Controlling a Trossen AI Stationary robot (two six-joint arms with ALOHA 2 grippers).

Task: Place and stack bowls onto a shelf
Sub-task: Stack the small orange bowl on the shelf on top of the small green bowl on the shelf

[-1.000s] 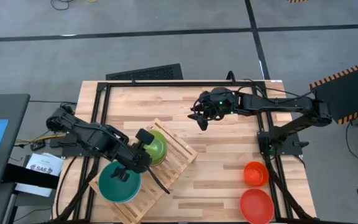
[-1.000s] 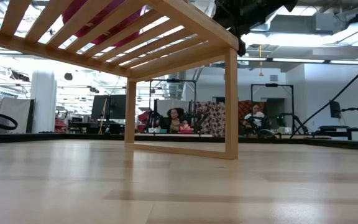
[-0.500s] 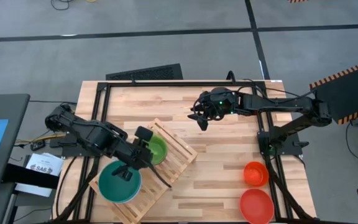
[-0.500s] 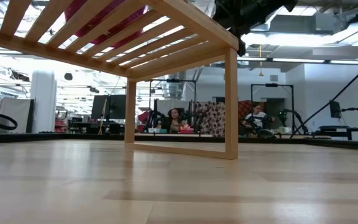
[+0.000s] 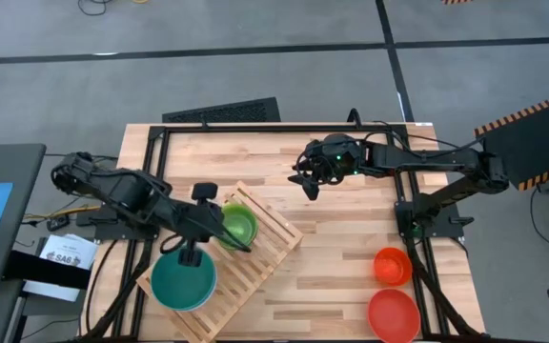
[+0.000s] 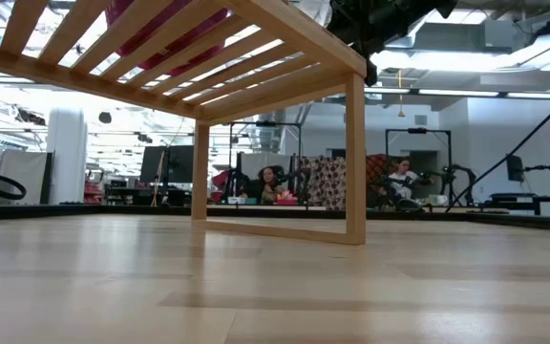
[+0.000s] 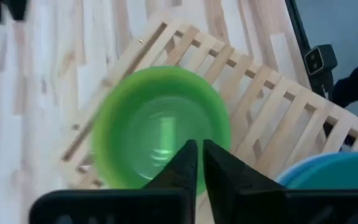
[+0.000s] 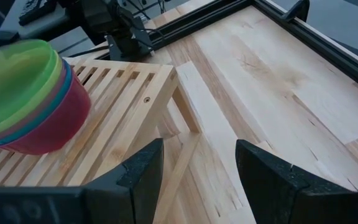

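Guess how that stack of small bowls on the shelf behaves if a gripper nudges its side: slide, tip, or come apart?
The stack of small bowls is nested tight, green on top and red at the bottom, so it would probably move as one piece. It looks like thin plastic, likely light and quick to slide. It sits on the shelf, whose slats might catch the base and tilt it.

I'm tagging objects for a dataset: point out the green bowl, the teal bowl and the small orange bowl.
green bowl (image 5: 239,226), high view, its inside.
teal bowl (image 5: 183,282), high view, its inside.
small orange bowl (image 5: 391,266), high view, its centre.
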